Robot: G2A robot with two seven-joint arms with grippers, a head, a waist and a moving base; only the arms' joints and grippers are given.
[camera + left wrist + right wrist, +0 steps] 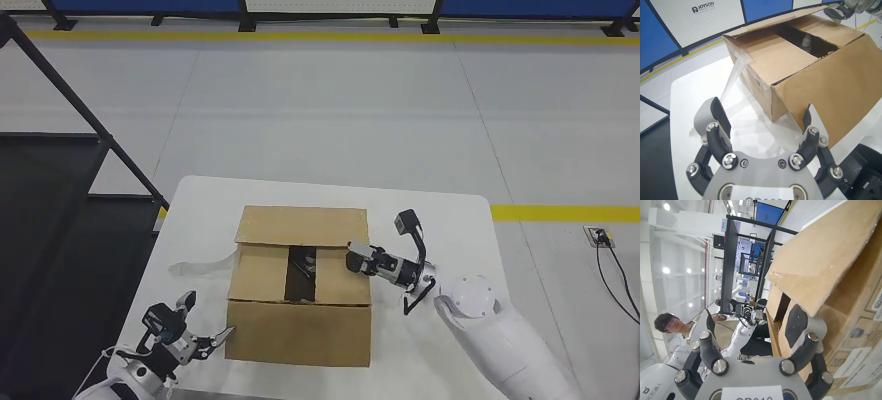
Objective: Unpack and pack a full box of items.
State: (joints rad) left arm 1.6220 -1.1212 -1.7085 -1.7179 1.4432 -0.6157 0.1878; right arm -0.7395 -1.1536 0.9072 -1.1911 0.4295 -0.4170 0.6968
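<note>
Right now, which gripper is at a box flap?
The right gripper, jaws open, one finger under a top flap of the box. The left gripper sits off the box's near corner.

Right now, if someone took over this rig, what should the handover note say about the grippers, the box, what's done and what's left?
Left gripper: open and empty, low by a corner of the cardboard box. A peeled clear tape strip hangs from the box toward one finger.
Right gripper: open at the box's other side, one finger tucked under a raised top flap.
The box stands on the white table, flaps parted. A bottle-like item shows in the gap.
Done: the tape is off the seam.
Left: fold the flaps back, take the items out, pack them again.
</note>
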